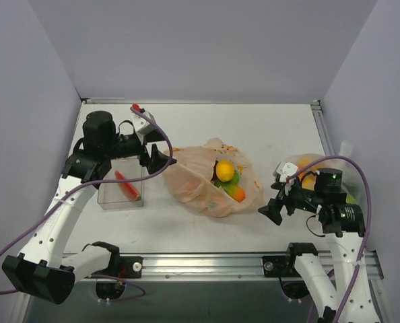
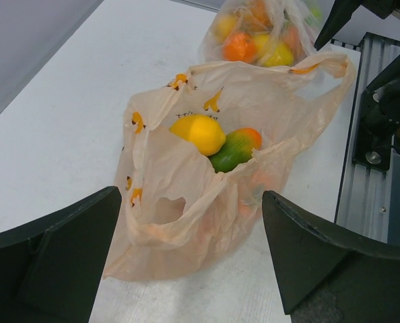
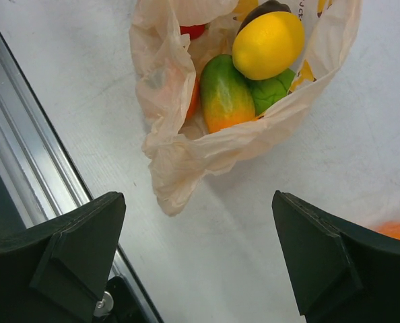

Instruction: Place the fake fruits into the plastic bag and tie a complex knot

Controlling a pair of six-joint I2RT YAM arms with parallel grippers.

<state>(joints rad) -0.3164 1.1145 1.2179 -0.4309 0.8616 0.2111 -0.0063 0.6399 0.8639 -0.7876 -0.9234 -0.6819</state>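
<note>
top view, read left to right. a clear tray is sitting at 9 o'clock on the table, with a red piece lying in it, apart from the work.

the left gripper is hovering just beside the bag, at its 9 o'clock. its jaws are standing wide apart and gripping nothing. it is facing the bag's open mouth.

the bag is lying slack on its side at table centre, with its mouth gaping. the fruits are resting inside and bunching near the mouth. a yellow fruit is leaning on a green-orange fruit, and others are showing only in part. their weight seems to be pinning the lower wall flat, so the mouth is staying agape. a handle is trailing loose at the far rim. no knot is showing, so tying looks not yet begun.

the right gripper is hanging at the bag's 4 o'clock, apart from it. its jaws are spread over bare table, holding nothing. the two open tools are flanking the bag, probably so that each can take a handle.

a clear bag of fruit is lying at 3 o'clock, behind the right wrist.
</note>
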